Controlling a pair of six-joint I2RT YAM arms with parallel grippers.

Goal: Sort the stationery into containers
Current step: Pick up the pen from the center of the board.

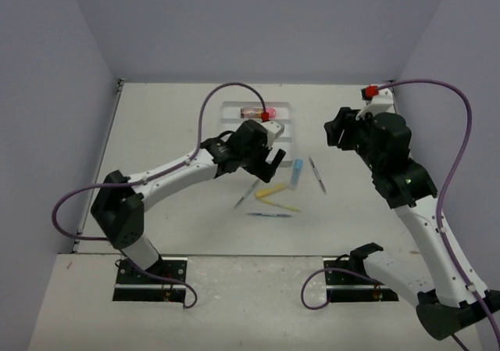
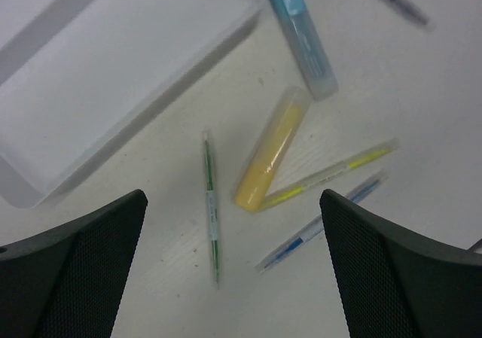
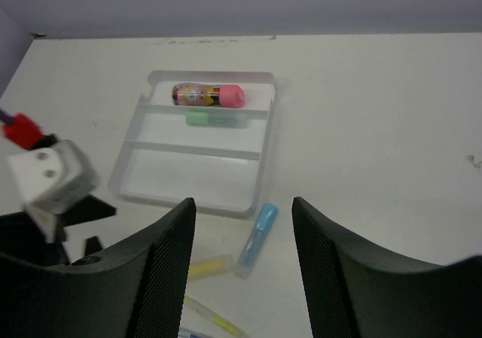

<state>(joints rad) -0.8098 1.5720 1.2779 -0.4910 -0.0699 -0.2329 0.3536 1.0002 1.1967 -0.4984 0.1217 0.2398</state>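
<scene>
Hovering wide open and empty, left claw [image 2: 232, 225] is nearest the yellow highlighter [image 2: 271, 148] lying on the worktop [image 2: 422, 89] just off the tray [image 2: 162, 101] corner, long axis probably crosswise to its closing line; right claw [image 3: 242, 217] also gapes empty.

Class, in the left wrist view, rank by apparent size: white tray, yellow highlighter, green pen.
1. white tray, though cropped by the frame.
2. yellow highlighter, by bulk.
3. green pen: slightly longer than the highlighter but far thinner.
</scene>
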